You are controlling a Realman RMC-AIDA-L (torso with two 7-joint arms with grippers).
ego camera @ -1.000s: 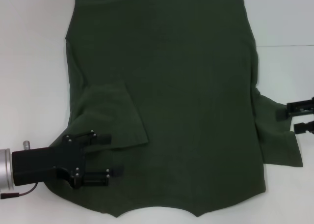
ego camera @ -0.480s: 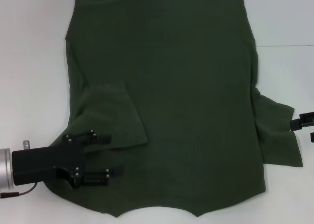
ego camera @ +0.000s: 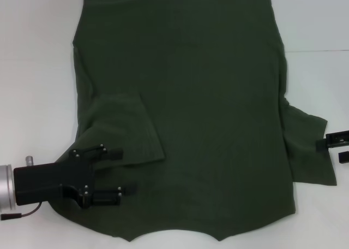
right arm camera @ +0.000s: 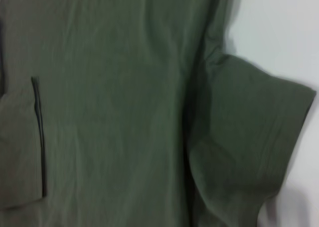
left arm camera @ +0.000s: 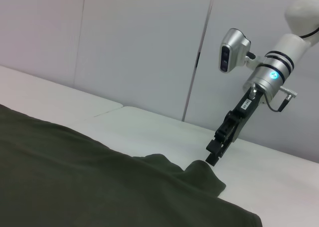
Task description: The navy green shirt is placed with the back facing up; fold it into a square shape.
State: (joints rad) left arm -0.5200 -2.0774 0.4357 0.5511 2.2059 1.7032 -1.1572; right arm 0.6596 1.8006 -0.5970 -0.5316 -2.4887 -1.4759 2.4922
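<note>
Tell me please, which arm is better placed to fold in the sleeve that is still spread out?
Probably the right. The right gripper hangs open beside the outspread right sleeve of the navy green shirt. The left gripper, also open, is over the opposite side, where the sleeve already lies folded inward.

The large dark olive-green short-sleeved shirt (ego camera: 191,112) lies flat, its left sleeve folded inward, its right sleeve spread outward.

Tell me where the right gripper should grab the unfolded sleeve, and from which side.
Probably take the right sleeve at its outer cuff edge, coming in from the shirt's right over the bare table. That sleeve of the navy green shirt still lies spread outward, its free edge nearest the right gripper, while the left sleeve is already folded in beside the left gripper.
</note>
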